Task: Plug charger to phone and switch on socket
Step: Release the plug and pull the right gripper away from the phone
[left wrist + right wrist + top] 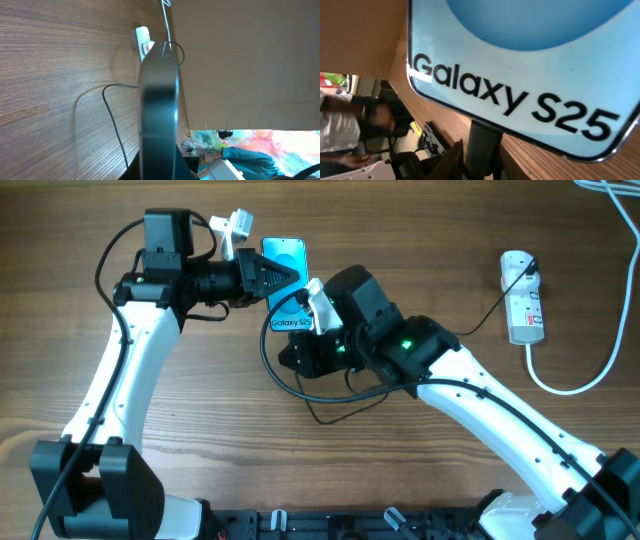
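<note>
The phone [286,265] is held above the table, its cyan screen reading "Galaxy S25". My left gripper [268,280] is shut on the phone's left side. In the left wrist view the phone [159,100] stands edge-on between the jaws [160,172]. My right gripper [299,345] is shut on the charger's connector [482,145], which touches the phone's bottom edge [520,65]. The black charger cable [330,418] loops under the right arm and runs to its plug [528,270] in the white socket [525,305] at the right. The socket also shows in the left wrist view [143,42].
The socket's thick white cord [575,385] curves off the right table edge. The black cable [112,115] hangs slack above the wood below the phone. Both arm bases stand at the front edge.
</note>
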{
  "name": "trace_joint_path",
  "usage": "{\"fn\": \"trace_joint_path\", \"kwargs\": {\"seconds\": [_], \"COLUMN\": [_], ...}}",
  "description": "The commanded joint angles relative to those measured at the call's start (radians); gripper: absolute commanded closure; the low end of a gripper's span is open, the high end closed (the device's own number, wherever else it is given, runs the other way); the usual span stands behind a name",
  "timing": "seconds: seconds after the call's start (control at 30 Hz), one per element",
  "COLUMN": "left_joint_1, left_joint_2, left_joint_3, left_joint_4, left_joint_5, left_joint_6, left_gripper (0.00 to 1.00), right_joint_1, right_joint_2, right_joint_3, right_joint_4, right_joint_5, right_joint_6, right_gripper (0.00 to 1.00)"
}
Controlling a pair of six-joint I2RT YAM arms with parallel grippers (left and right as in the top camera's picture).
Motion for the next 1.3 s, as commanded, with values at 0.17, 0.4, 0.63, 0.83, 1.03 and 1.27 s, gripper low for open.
{"fn": "trace_joint_path", "kwargs": {"seconds": [0.17,0.4,0.63,0.83,1.03,1.27], "left_joint_1": [-0.002,-0.002,-0.011,-0.021,-0.021,-0.021], "left_joint_2": [-0.021,-0.021,-0.021,-0.021,-0.021,-0.021], "left_joint_3": [-0.002,-0.002,-0.002,-0.002,-0.002,-0.002], "left_joint_4": [0.007,0.007,0.005,-0.012,-0.024,-0.024], "left_joint_5": [0.042,0.042,0.043,0.043,0.043,0.042], "left_joint_6": [0.005,0.006,0.005,0.005,0.005,0.006], "left_gripper": [0.96,0.96,0.96,0.96,0.96,0.96], "right_joint_1": [0.003,0.001,0.001,-0.001,-0.031,-0.031], "right_joint_2": [-0.002,0.002,0.010,0.016,0.016,0.016], "right_joint_3": [0.019,0.019,0.019,0.019,0.019,0.019], "right_joint_4": [0.014,0.105,0.166,0.179,0.204,0.233], "right_joint_5": [0.013,0.027,0.067,0.066,0.032,0.033], "right_joint_6": [0.058,0.109,0.116,0.097,0.097,0.097], "right_gripper": [0.96,0.96,0.96,0.96,0.96,0.96]}}
